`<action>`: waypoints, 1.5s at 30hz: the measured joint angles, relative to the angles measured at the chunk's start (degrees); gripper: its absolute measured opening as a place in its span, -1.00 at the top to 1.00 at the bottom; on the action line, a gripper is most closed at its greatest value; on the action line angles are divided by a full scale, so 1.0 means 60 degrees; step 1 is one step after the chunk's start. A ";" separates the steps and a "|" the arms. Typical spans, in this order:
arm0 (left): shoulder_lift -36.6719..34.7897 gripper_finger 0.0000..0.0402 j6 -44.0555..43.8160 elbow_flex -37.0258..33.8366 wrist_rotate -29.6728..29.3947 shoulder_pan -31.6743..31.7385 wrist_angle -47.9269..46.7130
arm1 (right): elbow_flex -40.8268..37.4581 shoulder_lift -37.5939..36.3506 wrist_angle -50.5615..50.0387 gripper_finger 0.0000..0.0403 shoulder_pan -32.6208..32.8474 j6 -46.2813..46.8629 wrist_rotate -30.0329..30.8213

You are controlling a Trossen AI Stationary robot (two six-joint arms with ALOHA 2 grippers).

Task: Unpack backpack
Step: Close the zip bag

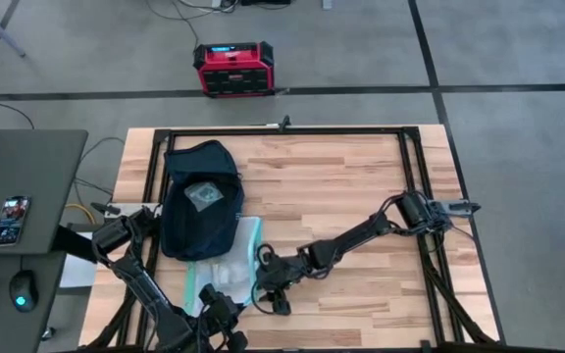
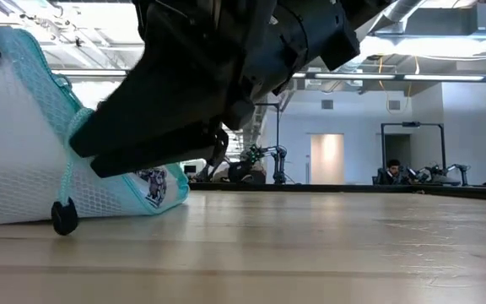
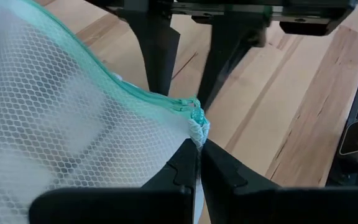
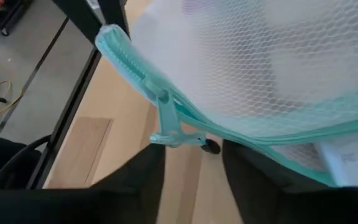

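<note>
The dark navy backpack (image 1: 201, 196) lies flat on the table's left half, open side up. Just near of it lies a white mesh pouch (image 1: 226, 257) with teal zip trim, its bottom on the wood (image 2: 24, 160). My left gripper (image 3: 199, 148) is shut on a corner of the pouch. My right gripper (image 4: 194, 171) is open. Its fingers stand on either side of the teal zip pull (image 4: 166, 121) at the pouch's edge. I cannot tell whether they touch it. A cord with a black bead (image 2: 64, 216) hangs from the pouch. My left gripper pinches the pouch's corner (image 3: 197, 130), where the teal zip edge ends, between its two fingertips. How many layers it has, I cannot tell. The rest of the pouch spreads away from the fingers and lies on the table.
A grey side table (image 1: 23, 186) with a phone and a mouse stands at the left. A red-black box (image 1: 233, 69) sits on the floor beyond the far edge. A black frame (image 1: 282, 130) runs around the tabletop. Bare wood (image 1: 361, 186) lies right of the backpack.
</note>
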 joint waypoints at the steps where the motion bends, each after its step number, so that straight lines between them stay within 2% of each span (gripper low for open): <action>1: 0.0000 1.00 0.0031 0.0000 0.0000 0.0006 0.0017 | 0.0000 0.0000 0.0000 0.16 0.0022 0.0000 0.0007; 4: 0.0000 1.00 0.0031 0.0000 0.0000 0.0006 0.0017 | 0.0000 0.0000 -0.0108 0.03 0.0040 -0.0005 0.0012; 8: 0.0001 1.00 -0.0009 0.0000 0.0038 0.0006 0.0028 | -0.0003 0.0007 -0.1105 -0.04 0.0029 -0.0055 0.0008; 17: 0.0002 1.00 0.0027 0.0000 0.0061 0.0021 0.0133 | -0.0004 0.0011 0.0274 0.00 0.0087 0.0040 0.0012; 21: 0.0000 1.00 0.0031 0.0000 0.0055 0.0021 0.0141 | -0.0004 0.0011 0.0359 0.06 0.0115 0.0352 0.0008; 25: 0.0000 1.00 0.0033 0.0000 0.0055 0.0035 0.0162 | -0.0004 0.0011 0.0341 0.23 0.0187 0.0358 0.0012; 27: 0.0003 1.00 0.0037 0.0000 0.0058 0.0043 0.0161 | -0.0004 0.0011 0.0286 0.41 0.0207 0.0354 0.0012; 30: 0.0000 1.00 0.0034 0.0000 0.0058 0.0043 0.0159 | -0.0004 0.0011 0.0276 0.80 0.0211 0.0283 0.0012; 32: 0.0002 1.00 0.0040 0.0000 0.0058 0.0043 0.0177 | -0.0004 0.0011 0.0232 0.94 0.0200 0.0166 0.0012; 35: 0.0001 1.00 0.0042 0.0000 0.0058 -0.0033 0.0224 | -0.0004 -0.0040 -0.0114 0.98 0.0110 0.0035 0.0008; 45: 0.0004 1.00 -0.0317 -0.0004 0.0029 -0.0665 0.0275 | -0.0003 -0.0719 -0.3180 1.00 -0.0337 -0.1475 0.0001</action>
